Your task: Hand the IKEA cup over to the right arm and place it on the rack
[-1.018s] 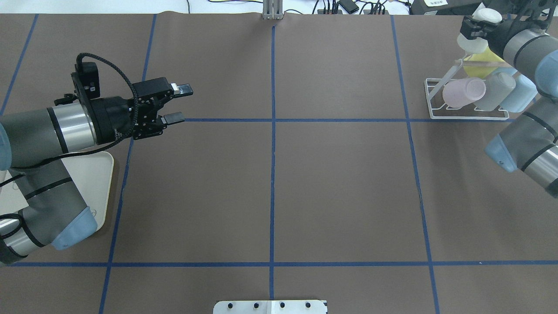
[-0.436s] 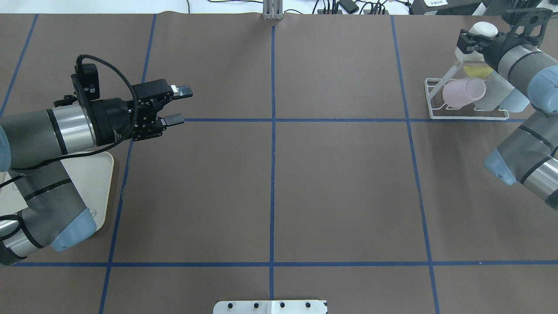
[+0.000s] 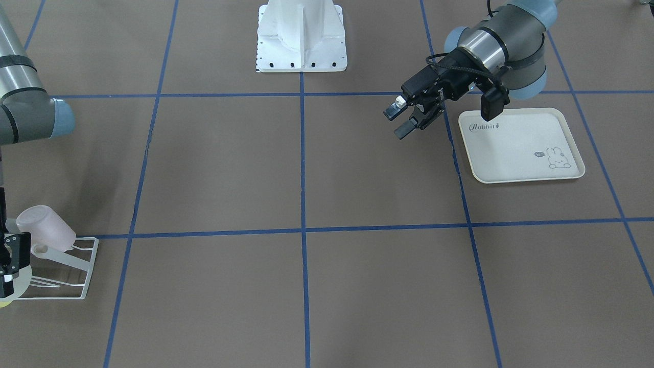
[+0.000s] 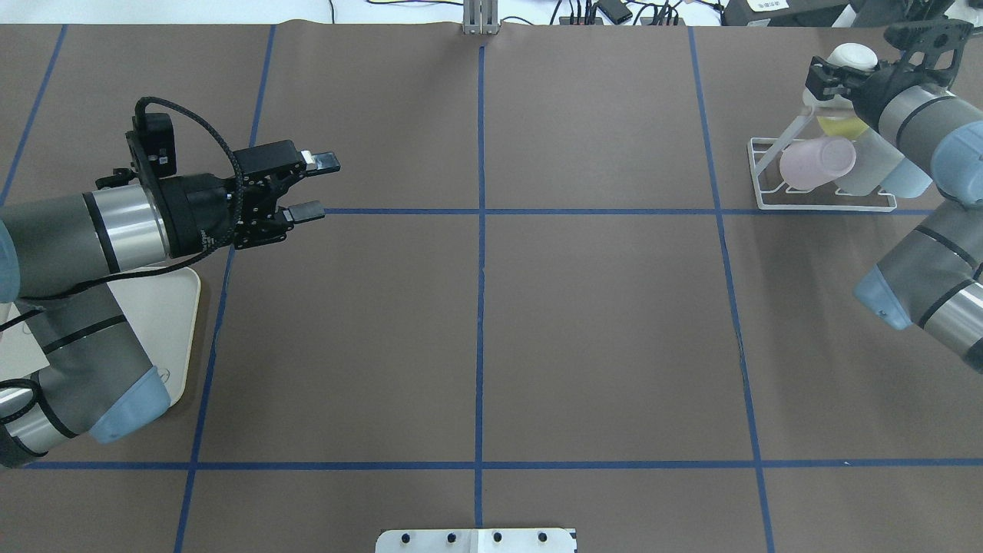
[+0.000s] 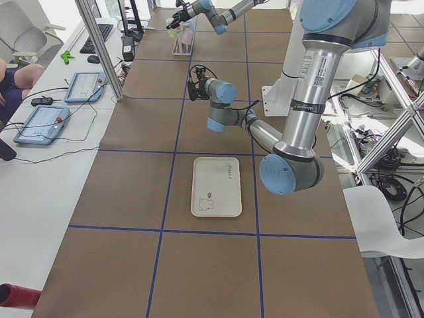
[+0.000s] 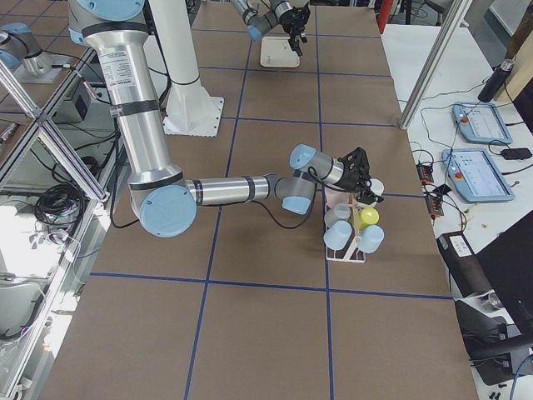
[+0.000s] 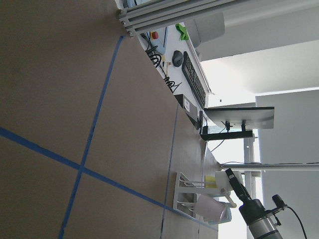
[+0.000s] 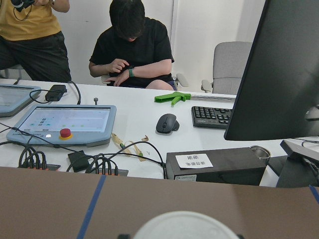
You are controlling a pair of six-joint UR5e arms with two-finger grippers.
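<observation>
- My right black two-finger gripper (image 4: 839,71) clamps the white plastic IKEA cup (image 4: 851,55) over the far end of the white wire rack (image 4: 814,207).
- My left gripper (image 4: 319,184) gapes wide, empty.

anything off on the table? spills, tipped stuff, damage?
Nothing stands out. The cups on the rack lean on their prongs as racked cups would. The right tool holds a white cup by the rack, the tray lies flat, and the left tool hangs open and empty. No spill or damage visible.
</observation>
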